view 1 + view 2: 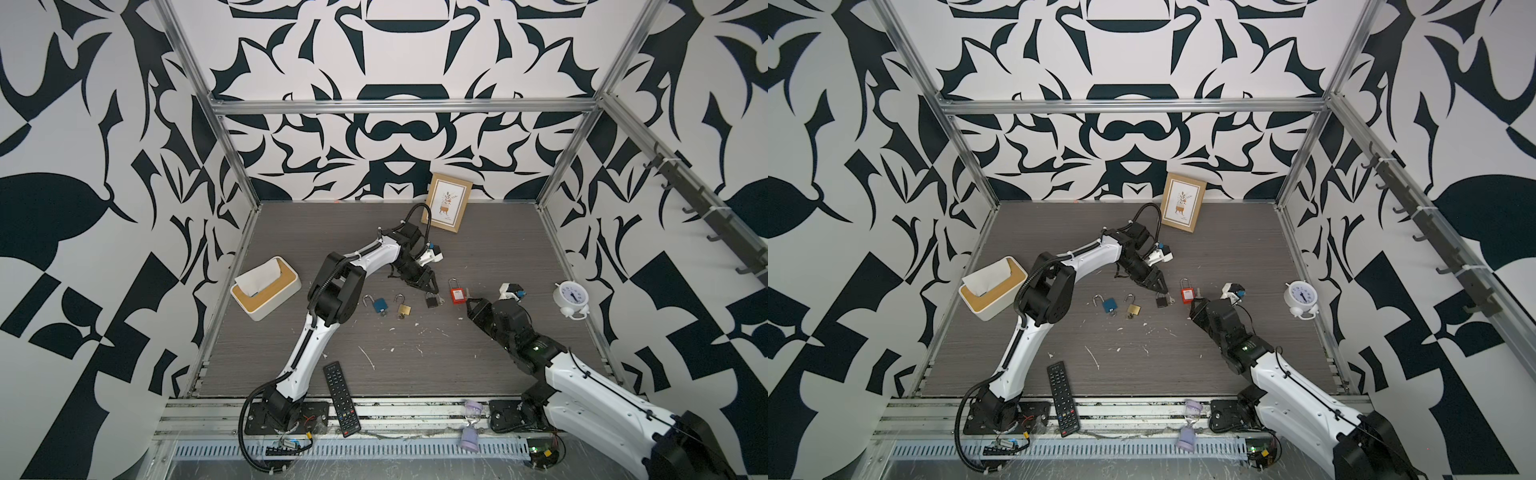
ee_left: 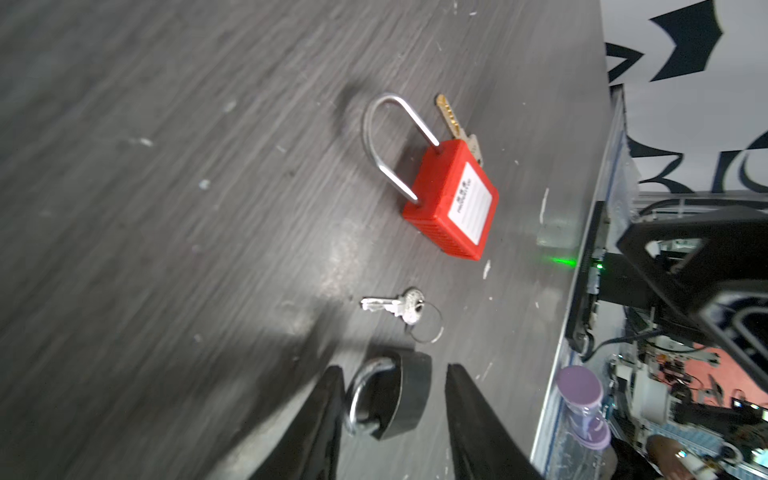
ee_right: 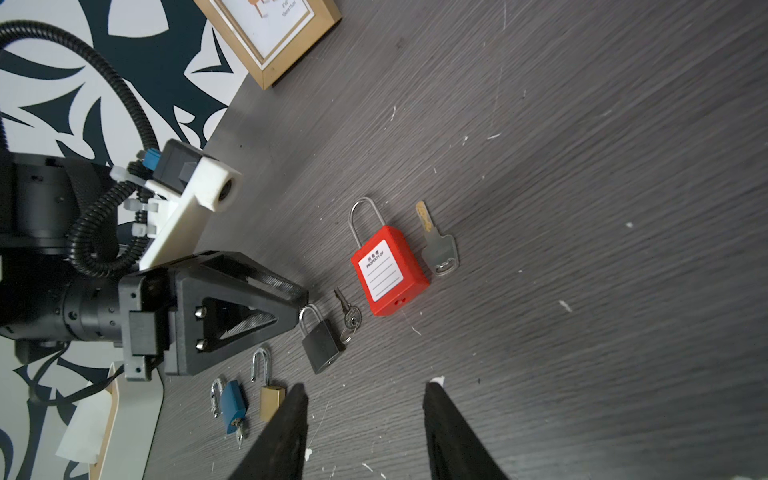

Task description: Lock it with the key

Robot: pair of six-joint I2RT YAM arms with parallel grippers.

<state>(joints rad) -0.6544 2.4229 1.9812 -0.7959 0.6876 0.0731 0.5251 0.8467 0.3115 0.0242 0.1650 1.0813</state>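
Grey wood-grain table [image 1: 498,249], white flecks. Between jaws of left gripper [image 2: 392,367]: black padlock [image 2: 409,390]; ringed key [image 2: 395,306] just beyond. Ahead of right gripper [image 3: 365,385] jaws: red padlock [image 3: 388,270], flat key [image 3: 438,245]; off one side: brass padlock [image 3: 272,401], blue padlock [image 3: 232,405].

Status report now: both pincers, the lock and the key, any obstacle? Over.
Left pincer open around black padlock. Right pincer open, empty. Small key loose on table beside that padlock. Red padlock near, not blocking.

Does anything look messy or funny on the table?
Yes. White flecks litter the table near the front, and the remote sticks out past its front edge onto the metal rail.
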